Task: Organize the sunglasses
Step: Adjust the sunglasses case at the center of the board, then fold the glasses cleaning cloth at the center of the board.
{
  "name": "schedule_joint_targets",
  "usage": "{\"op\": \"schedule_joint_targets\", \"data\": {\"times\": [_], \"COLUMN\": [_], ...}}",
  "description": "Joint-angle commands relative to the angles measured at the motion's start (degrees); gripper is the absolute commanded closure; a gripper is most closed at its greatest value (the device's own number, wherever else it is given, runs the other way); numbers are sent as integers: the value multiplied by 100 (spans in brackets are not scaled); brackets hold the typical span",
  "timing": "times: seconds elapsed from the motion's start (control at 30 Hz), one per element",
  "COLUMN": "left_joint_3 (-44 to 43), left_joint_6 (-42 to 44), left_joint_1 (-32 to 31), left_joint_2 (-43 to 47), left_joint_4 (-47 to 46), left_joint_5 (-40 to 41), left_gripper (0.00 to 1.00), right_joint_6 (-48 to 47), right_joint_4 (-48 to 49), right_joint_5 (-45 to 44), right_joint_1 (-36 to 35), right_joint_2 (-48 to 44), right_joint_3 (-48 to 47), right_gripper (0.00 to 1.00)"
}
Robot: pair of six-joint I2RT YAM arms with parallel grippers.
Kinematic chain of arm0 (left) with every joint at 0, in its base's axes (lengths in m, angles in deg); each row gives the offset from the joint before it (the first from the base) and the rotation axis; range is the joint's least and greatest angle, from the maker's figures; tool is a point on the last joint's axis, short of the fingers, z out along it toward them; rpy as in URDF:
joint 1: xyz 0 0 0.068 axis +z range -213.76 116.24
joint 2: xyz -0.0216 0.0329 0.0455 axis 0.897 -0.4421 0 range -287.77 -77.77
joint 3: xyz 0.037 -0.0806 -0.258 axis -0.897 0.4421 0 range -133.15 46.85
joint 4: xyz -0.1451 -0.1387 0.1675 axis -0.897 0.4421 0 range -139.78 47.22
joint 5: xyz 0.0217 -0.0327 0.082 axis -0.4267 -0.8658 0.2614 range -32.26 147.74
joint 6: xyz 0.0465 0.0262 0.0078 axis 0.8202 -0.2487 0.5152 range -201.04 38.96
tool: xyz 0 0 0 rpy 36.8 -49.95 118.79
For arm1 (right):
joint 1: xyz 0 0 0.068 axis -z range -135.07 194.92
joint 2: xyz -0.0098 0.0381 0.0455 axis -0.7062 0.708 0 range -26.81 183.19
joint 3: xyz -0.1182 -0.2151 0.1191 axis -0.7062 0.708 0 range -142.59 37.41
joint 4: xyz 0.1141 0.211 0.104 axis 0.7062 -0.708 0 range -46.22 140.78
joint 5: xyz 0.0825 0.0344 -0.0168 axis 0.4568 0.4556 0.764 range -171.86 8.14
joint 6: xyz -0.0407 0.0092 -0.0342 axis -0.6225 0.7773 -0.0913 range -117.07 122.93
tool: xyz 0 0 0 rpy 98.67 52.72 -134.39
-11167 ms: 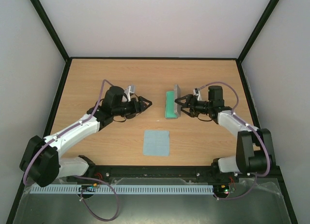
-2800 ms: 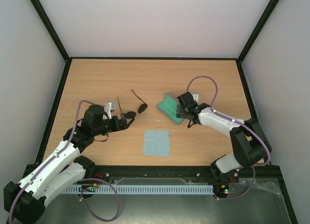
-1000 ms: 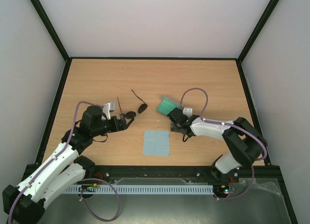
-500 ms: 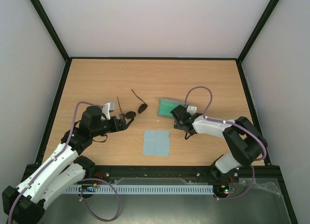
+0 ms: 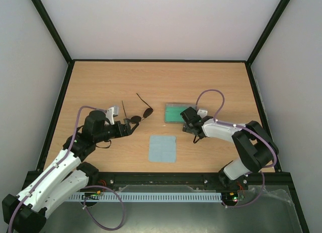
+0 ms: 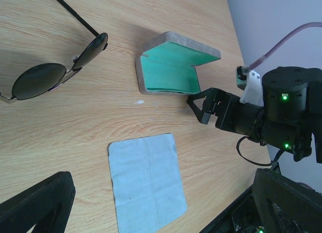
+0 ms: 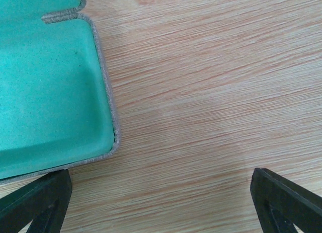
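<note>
Top external view shows the sunglasses (image 5: 147, 112) lying unfolded on the counter (image 5: 100, 87), just in front of the spread, empty left gripper (image 5: 129, 126), while the right gripper (image 6: 198, 108), also spread and empty, waits beside the open case (image 5: 177, 112), which seems ready to receive them.

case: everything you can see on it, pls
The case is a rounded rectangle, grey and felt-like outside with green lining. It lies open and empty on the table, lining up, right of the sunglasses and beyond the cloth. The open right gripper sits at one corner; contact cannot be told.
</note>
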Motion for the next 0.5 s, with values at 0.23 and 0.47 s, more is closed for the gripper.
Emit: {"op": "schedule_joint_targets", "data": {"times": [0.23, 0.47], "left_joint_3": [52, -5], "left_joint_6": [-38, -53], "left_joint_1": [26, 26], "left_joint_2": [196, 177], "left_joint_4": [118, 100], "left_joint_5": [-63, -67], "left_gripper": [0, 1], "right_joint_6": [100, 114], "right_joint_4": [-258, -237], "right_joint_5": [11, 84], "right_joint_1": [103, 123], "right_joint_2": [115, -101], "right_joint_3": [123, 266], "right_gripper": [1, 1]}}
